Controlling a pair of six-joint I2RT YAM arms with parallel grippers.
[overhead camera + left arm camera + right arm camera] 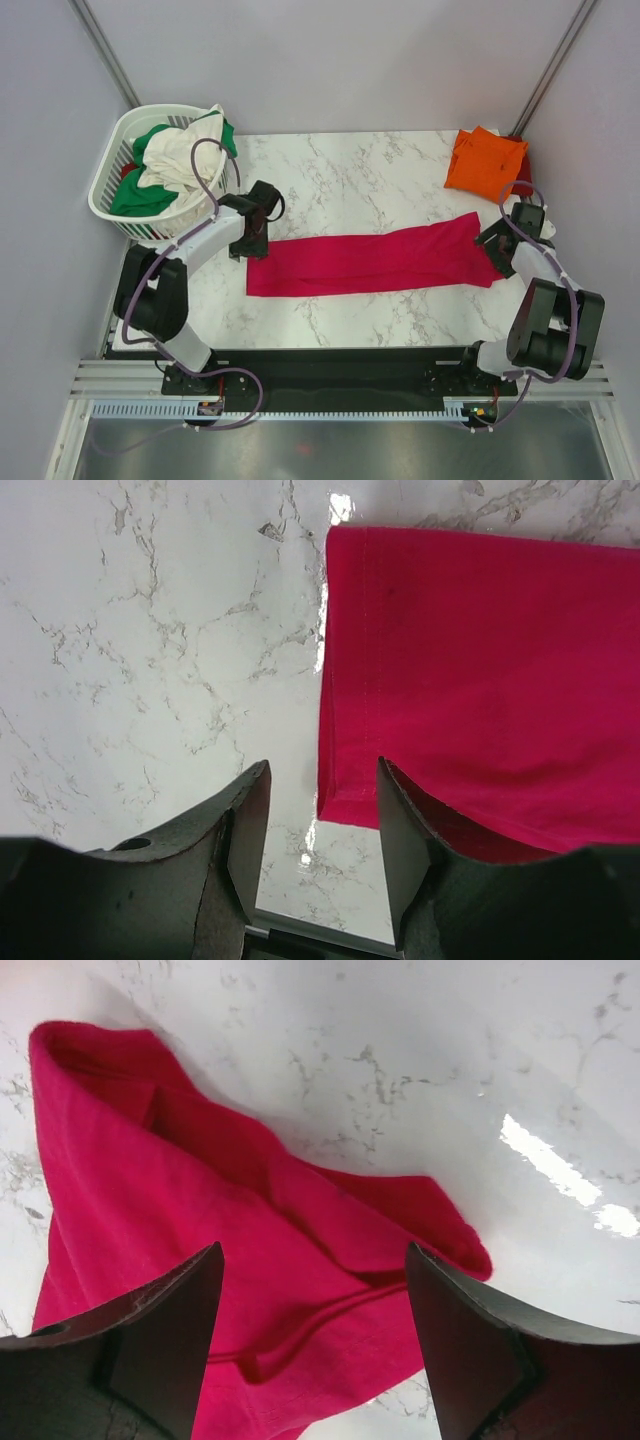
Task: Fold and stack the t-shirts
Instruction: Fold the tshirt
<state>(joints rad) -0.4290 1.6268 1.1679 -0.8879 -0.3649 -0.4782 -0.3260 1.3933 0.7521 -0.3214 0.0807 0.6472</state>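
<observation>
A crimson-pink t-shirt (370, 262) lies folded into a long strip across the marble table (340, 180). My left gripper (250, 240) is open just above the strip's left end; the left wrist view shows the shirt's corner (345, 800) between my fingers (245, 830). My right gripper (497, 243) is open over the rumpled right end (300, 1290), which is bunched and creased. A folded orange t-shirt (485, 158) lies at the back right, with a dark red one (522, 186) showing under its edge. Green (140, 195) and cream-white (180, 160) shirts fill the basket.
A white slatted plastic basket (108, 190) stands at the back left corner, beside my left arm. Grey walls close in on both sides. The table's near edge shows in the left wrist view (310, 928).
</observation>
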